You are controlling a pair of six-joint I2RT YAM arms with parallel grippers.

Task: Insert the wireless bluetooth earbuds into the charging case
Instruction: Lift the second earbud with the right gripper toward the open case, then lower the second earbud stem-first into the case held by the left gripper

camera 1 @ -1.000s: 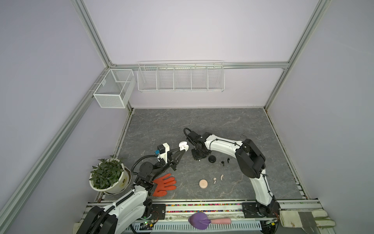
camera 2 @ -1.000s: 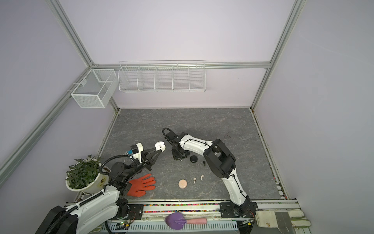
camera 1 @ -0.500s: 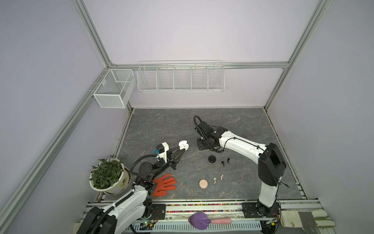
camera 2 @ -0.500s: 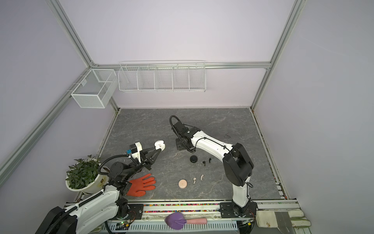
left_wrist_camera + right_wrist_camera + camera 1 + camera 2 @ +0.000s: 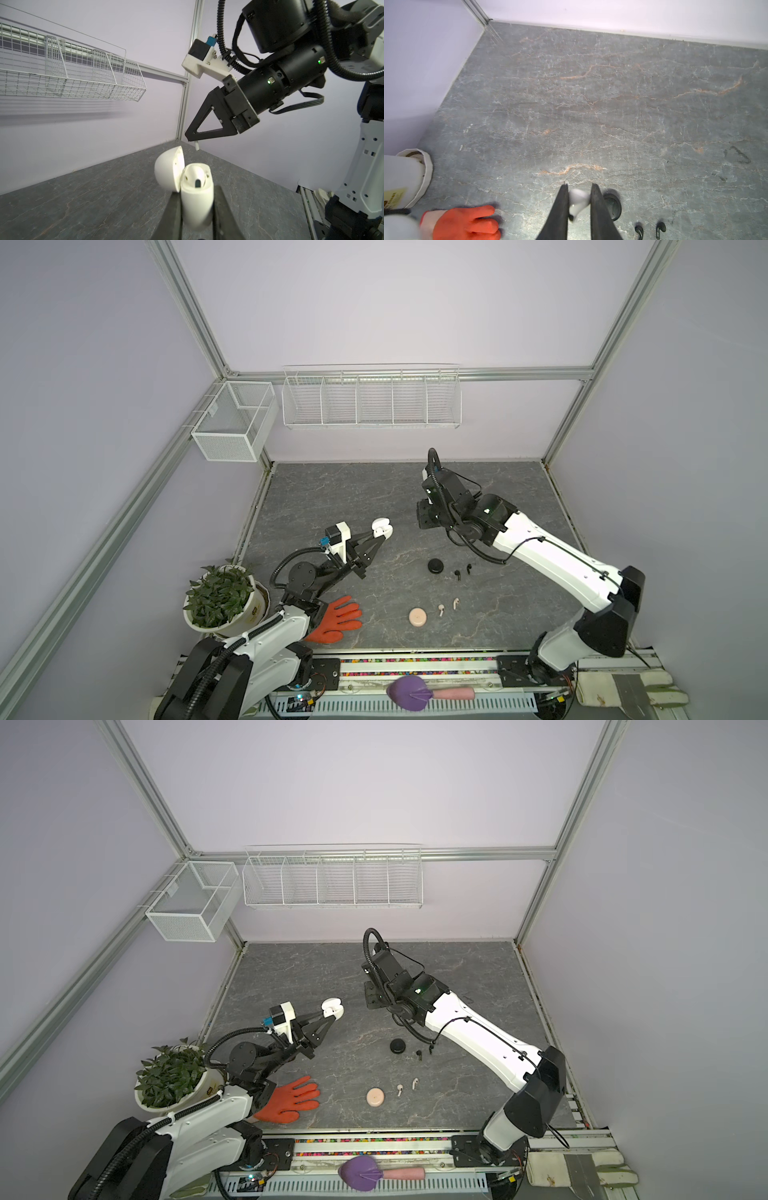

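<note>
The small white stemmed earbud [image 5: 578, 199] is pinched by its bulb between the right fingers [image 5: 560, 209], which stand narrow around it. Its long axis runs roughly upright. In the left wrist view the earbud [image 5: 197, 145] shows as a stem hanging below the fingertips, pointing down at the grey stone-patterned bench [image 5: 591, 93].

Below and ahead of those fingers, not touching them, the glossy white plastic charging case [image 5: 197, 203] is clamped at its body by the left fingers [image 5: 174, 214], also narrow. The case's long axis follows the left fingers. Its mouth opens past their tips toward the earbud, with the hinged lid [image 5: 166, 172] swung aside.

In both top views a clear gap separates the case [image 5: 381, 526] [image 5: 332, 1006] from the right fingers. The coming move, I judge, turns on lining the stem up with the dark slot in the case's mouth.

Two black earbuds [image 5: 457, 573] [image 5: 468, 568] and two pale pink earbuds [image 5: 441, 608] [image 5: 456, 603] lie on the bench, nearer the right arm.
</note>
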